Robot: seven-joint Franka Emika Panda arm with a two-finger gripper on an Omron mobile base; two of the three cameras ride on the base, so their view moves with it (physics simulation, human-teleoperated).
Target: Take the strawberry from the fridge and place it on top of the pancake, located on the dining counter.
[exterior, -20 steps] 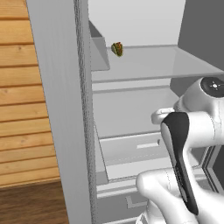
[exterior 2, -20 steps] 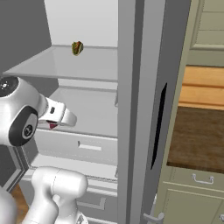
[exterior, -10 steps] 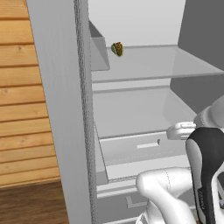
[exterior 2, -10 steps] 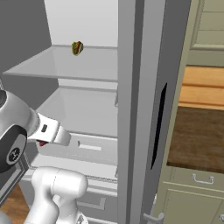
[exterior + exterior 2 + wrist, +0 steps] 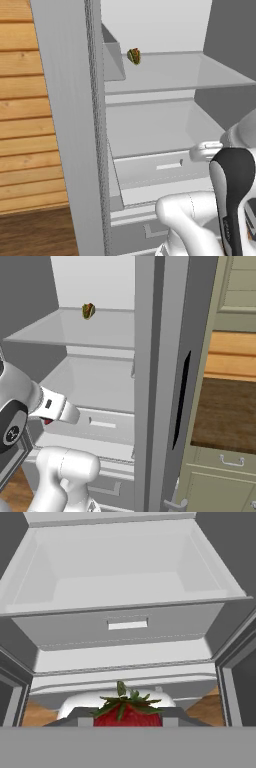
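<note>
- The pincer [image 5: 128,724] is clamped on the strawberry [image 5: 128,713], with its two dark tips close on either side of the berry.
- The strawberry is red with a green leafy top, and it sits right at the bottom of the hand view, between the tips.
- Past the pincer, the fridge [image 5: 125,587] is open, and its inside is white.
- A closed drawer [image 5: 127,629] is straight ahead of the pincer, and it has a small flat handle [image 5: 128,624] on its front.
- In the right base view, the robot's hand [image 5: 55,408] is low and in front of that drawer [image 5: 100,426]. A bit of red [image 5: 47,421] shows under the hand.
- In the left base view, the end of the arm [image 5: 207,149] is beside the drawer [image 5: 160,167], on its right side.
- High above the pincer and farther back, a small yellow-green and orange food item [image 5: 134,56] sits on a fridge shelf [image 5: 175,72]. It is well apart from the pincer.
- The same food item [image 5: 88,310] shows on the shelf [image 5: 85,331] in the right base view.
- A tall grey fridge door [image 5: 160,381] stands to the right of the pincer.
- Past that door there is a dark brown wood surface [image 5: 225,416] with pale green cabinets [image 5: 220,476] under it.
</note>
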